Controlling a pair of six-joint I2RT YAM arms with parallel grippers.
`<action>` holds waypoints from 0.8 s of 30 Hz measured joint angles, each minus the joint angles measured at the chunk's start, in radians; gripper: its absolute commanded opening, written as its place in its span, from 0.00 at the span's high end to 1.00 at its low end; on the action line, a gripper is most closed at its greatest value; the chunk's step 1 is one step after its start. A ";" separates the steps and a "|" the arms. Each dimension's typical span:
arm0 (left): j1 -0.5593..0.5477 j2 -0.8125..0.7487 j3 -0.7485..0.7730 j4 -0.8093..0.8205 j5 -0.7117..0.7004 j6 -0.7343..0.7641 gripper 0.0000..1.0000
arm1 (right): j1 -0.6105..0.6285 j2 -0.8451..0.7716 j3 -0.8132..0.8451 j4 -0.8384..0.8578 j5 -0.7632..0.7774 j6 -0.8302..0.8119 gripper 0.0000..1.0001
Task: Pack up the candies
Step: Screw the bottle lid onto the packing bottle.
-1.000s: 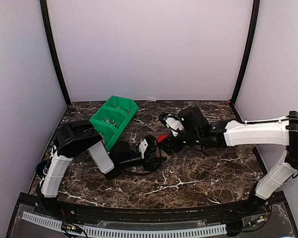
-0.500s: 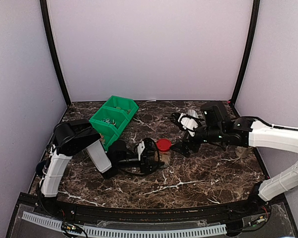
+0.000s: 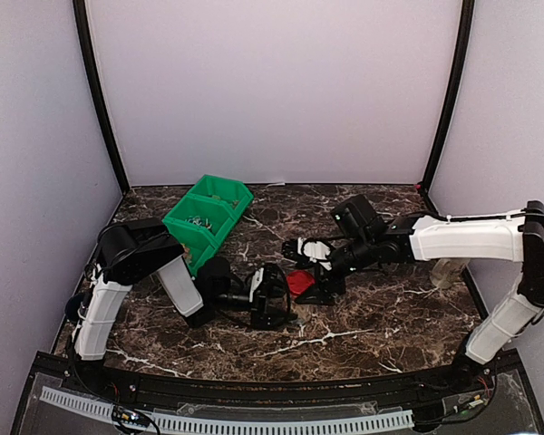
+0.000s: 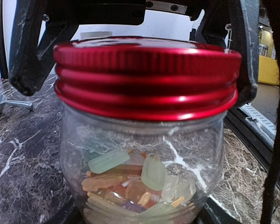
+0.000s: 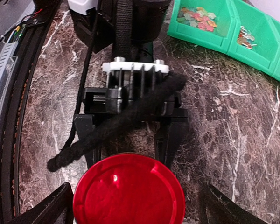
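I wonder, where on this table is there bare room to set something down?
Free: the near strip of table in front of the jar, and the back between the green bins and the right arm. Crowded: the middle, where the left hand grips the jar and the right hand straddles its red lid.

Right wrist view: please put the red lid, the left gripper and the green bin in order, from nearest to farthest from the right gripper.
1. red lid: bottom centre, between the open fingers of the right gripper.
2. left gripper: just behind the red lid, holding the jar.
3. green bin: top right, clearly the farthest.
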 measured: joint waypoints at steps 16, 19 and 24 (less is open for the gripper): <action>0.000 0.000 0.010 -0.019 0.034 0.006 0.32 | -0.033 -0.048 -0.038 0.047 -0.130 -0.044 0.19; 0.000 0.000 0.011 -0.019 0.034 0.006 0.32 | -0.033 -0.034 -0.037 0.046 -0.133 -0.044 0.21; 0.000 0.000 0.011 -0.021 0.034 0.006 0.33 | -0.033 -0.021 -0.036 0.046 -0.135 -0.039 0.32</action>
